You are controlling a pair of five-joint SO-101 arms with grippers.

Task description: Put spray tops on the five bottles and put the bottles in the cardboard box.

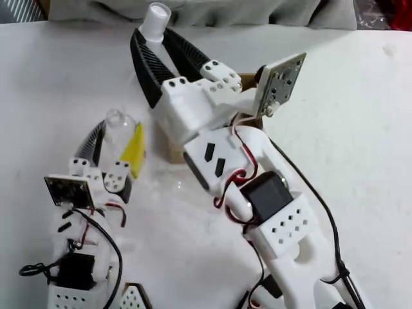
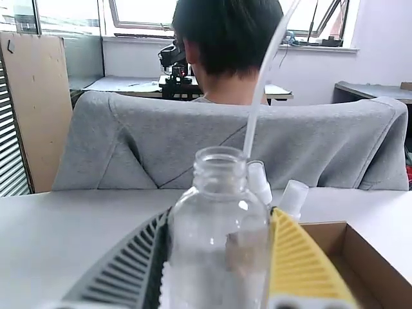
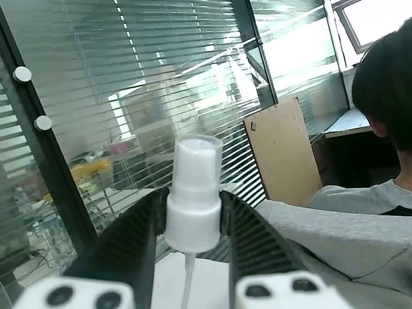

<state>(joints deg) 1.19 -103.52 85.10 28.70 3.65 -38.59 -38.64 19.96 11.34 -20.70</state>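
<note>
A clear open bottle point(image 1: 118, 120) stands upright on the white table, and my left gripper point(image 1: 119, 131) is shut on it with one black and one yellow finger. In the left wrist view the bottle point(image 2: 219, 244) sits between those fingers point(image 2: 302, 264). My right gripper point(image 1: 154, 33) is held higher and farther back, shut on a white spray top point(image 1: 156, 16) by its collar point(image 3: 193, 219). Its thin dip tube point(image 2: 262, 84) hangs down to just behind the bottle's mouth. The cardboard box point(image 2: 351, 254) lies beside the bottle, holding white-capped bottles point(image 2: 293, 197).
The right arm's body covers most of the cardboard box point(image 1: 248, 80) in the high view. Grey fabric point(image 1: 257, 11) runs along the table's far edge. Bare white table point(image 1: 360, 129) stretches to the right and to the far left.
</note>
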